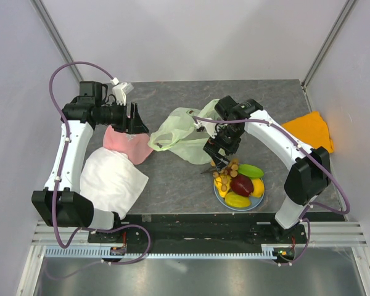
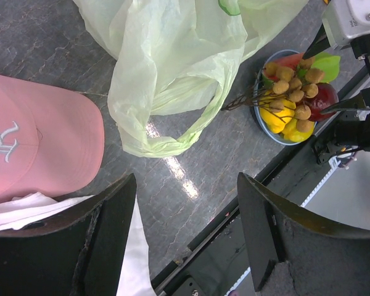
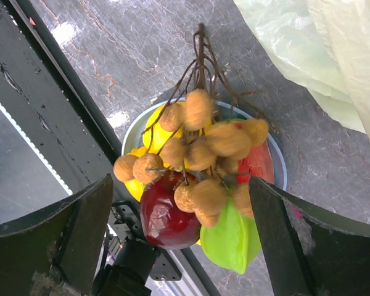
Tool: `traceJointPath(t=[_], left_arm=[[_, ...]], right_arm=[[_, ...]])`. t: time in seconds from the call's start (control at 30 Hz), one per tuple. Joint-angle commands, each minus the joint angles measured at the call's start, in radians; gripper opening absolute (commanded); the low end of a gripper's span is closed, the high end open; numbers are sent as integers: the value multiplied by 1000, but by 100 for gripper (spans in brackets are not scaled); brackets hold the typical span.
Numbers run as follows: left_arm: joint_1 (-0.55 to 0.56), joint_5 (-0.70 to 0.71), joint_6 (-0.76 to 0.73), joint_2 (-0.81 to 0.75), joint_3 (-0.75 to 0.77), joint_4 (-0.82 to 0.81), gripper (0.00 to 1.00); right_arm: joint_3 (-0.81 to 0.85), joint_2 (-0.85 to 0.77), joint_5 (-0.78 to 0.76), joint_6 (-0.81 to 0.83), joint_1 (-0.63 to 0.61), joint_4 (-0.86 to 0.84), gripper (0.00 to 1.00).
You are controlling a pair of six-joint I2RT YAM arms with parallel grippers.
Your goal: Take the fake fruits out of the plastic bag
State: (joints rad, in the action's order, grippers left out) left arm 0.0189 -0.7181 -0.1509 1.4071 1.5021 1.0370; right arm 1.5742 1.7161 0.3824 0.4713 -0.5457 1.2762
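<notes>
The bag (image 1: pixel 179 132) is seen slumped mid-table, its long axis running left to right, with a handle loop (image 2: pixel 172 139) turned toward the left gripper (image 1: pixel 135 120) (parted, nothing held). The plate (image 1: pixel 237 209) is heaped with fruits (image 1: pixel 242 185) — the brown cluster (image 3: pixel 200 154) topmost, directly below the right gripper (image 1: pixel 219 154), which is spread wide and empty. The bag is found just left of it — whether any fruit lies inside cannot be told.
</notes>
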Motion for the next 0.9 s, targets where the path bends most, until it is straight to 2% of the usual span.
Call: traceJointPath(t=[0.0, 0.27, 0.37, 0.47, 0.87], left_arm=[[3, -44, -29, -8, 10, -35, 73], [3, -43, -33, -13, 0, -38, 71], [3, -75, -80, -74, -14, -55, 71], [3, -41, -96, -147, -62, -123, 72], [3, -55, -53, -207, -124, -143, 72]], right_arm=[[33, -9, -13, 0, 0, -3, 98], [43, -15, -11, 24, 1, -3, 98], [38, -32, 2, 41, 0, -8, 98], [24, -41, -14, 49, -5, -31, 98], [7, 76, -111, 99, -42, -130, 98]])
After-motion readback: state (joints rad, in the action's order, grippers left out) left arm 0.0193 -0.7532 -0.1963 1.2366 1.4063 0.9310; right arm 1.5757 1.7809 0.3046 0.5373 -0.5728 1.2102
